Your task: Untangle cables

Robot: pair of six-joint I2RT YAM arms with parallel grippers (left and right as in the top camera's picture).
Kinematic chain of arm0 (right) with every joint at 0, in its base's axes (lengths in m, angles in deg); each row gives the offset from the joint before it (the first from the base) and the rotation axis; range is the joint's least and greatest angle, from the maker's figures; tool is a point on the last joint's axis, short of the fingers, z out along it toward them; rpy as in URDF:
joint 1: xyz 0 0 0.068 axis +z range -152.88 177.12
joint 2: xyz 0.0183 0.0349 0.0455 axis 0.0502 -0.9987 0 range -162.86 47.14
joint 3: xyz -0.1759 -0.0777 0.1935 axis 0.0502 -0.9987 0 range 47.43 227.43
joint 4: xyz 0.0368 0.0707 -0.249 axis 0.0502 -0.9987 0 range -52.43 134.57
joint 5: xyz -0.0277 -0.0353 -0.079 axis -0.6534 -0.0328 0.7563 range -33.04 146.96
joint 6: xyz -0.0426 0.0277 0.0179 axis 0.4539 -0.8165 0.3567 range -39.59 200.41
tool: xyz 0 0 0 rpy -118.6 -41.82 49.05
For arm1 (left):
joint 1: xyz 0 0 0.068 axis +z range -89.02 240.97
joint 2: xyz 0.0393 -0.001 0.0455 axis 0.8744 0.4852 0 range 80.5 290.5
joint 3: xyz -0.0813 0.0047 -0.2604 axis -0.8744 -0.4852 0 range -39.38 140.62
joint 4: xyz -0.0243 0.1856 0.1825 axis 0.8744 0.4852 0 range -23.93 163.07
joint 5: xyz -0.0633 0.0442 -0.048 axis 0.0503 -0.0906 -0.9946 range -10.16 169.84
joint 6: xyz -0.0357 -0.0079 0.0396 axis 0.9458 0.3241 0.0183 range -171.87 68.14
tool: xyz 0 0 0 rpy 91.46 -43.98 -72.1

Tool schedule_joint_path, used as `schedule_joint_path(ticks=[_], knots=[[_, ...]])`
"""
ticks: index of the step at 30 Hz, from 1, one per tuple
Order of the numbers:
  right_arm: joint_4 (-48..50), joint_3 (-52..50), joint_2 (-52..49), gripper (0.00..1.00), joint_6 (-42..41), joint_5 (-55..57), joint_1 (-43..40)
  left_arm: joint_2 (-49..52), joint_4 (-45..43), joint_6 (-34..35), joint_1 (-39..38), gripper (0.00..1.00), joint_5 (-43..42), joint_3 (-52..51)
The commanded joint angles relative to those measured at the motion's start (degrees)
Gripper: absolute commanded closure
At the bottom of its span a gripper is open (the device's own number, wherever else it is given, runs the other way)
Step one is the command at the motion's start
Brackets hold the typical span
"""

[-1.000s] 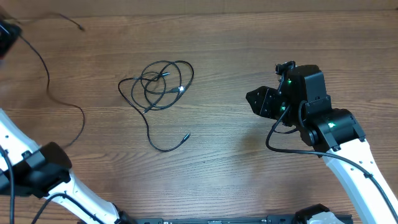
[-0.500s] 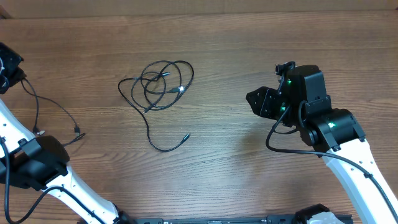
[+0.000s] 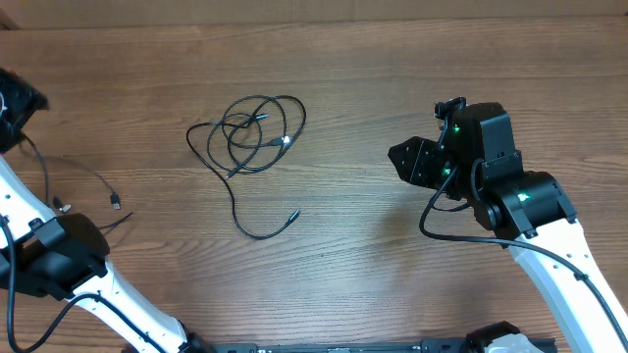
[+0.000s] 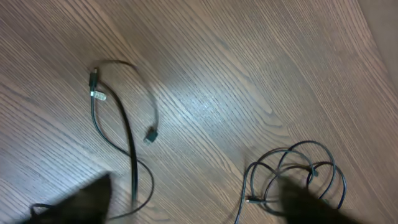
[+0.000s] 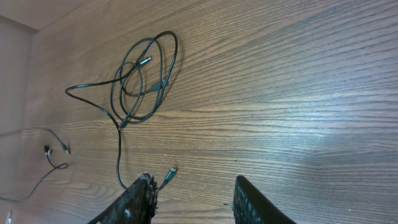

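A bunch of thin black cables (image 3: pixel 253 130) lies in loops left of the table's middle, and one tail ends in a small plug (image 3: pixel 292 213). A separate cable (image 3: pixel 74 186) lies loose at the far left, with its plug ends (image 4: pixel 150 135) flat on the wood. My left gripper (image 4: pixel 193 208) hangs above that cable, open, with nothing between its blurred fingers (image 4: pixel 81 200). My right gripper (image 3: pixel 400 162) is well to the right of the bunch. In the right wrist view its jaws (image 5: pixel 193 202) are open and empty, near the tail plug (image 5: pixel 169 173).
The table's back edge (image 3: pixel 314 20) runs along the top of the overhead view. The white left arm (image 3: pixel 59 265) crosses the lower left corner, and the right arm's thick black wire (image 3: pixel 442 230) loops below its wrist.
My left gripper has opened and let go of the separate cable, which dropped from a stretched line into a loose heap at the far left. The right arm has not moved.
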Motion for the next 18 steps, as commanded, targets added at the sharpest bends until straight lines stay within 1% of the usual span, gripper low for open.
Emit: schedule_joint_path(ticks=[1, 12, 18], knots=[[0.24, 1.09, 0.04, 0.61, 0.46, 0.50, -0.28, -0.02, 0.13, 0.79, 0.00, 0.00, 0.57, 0.39], [0.31, 1.09, 0.04, 0.61, 0.46, 0.50, -0.28, -0.02, 0.13, 0.48, -1.11, 0.00, -0.15, 0.39], [0.33, 1.09, 0.04, 0.61, 0.46, 0.50, -0.28, 0.00, 0.13, -4.35, -5.79, 0.00, -0.07, 0.37]])
